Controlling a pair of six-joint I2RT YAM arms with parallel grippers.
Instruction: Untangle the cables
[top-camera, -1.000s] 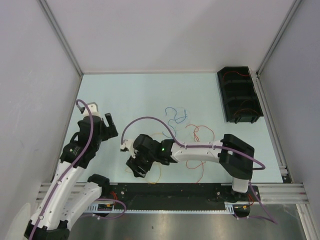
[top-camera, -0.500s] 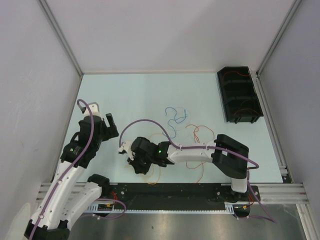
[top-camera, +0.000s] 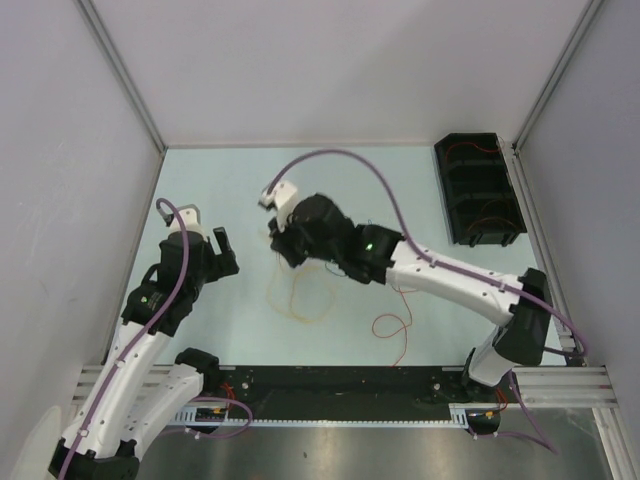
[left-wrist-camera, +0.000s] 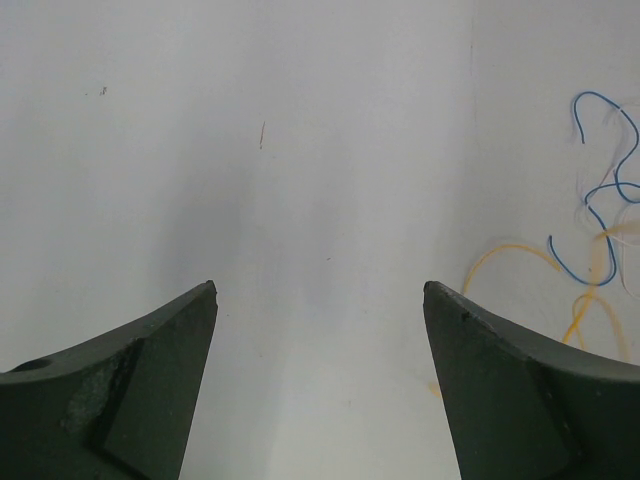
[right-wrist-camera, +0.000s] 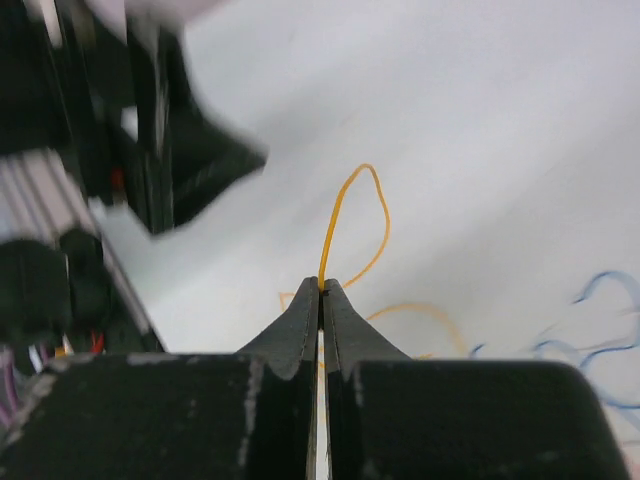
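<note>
My right gripper (right-wrist-camera: 322, 287) is shut on the yellow cable (right-wrist-camera: 343, 197), which rises from the fingertips in a loop. In the top view this gripper (top-camera: 284, 246) hangs over the middle of the table, and the yellow cable (top-camera: 300, 319) droops from it in loose loops onto the surface. A red cable (top-camera: 404, 345) lies near the front, right of the yellow loops. Blue cable (left-wrist-camera: 600, 190) and more yellow cable (left-wrist-camera: 518, 250) show at the right of the left wrist view. My left gripper (left-wrist-camera: 320, 290) stands open over bare table, left of the cables (top-camera: 222, 255).
A black compartment tray (top-camera: 478, 190) with a few thin wires in it sits at the back right corner. White walls close the table on three sides. The black rail with the arm bases (top-camera: 340, 385) runs along the near edge.
The right gripper has shut on the yellow cable near the front and carried it up and toward the back, drawing it out of the pile. The left arm has hardly moved.
</note>
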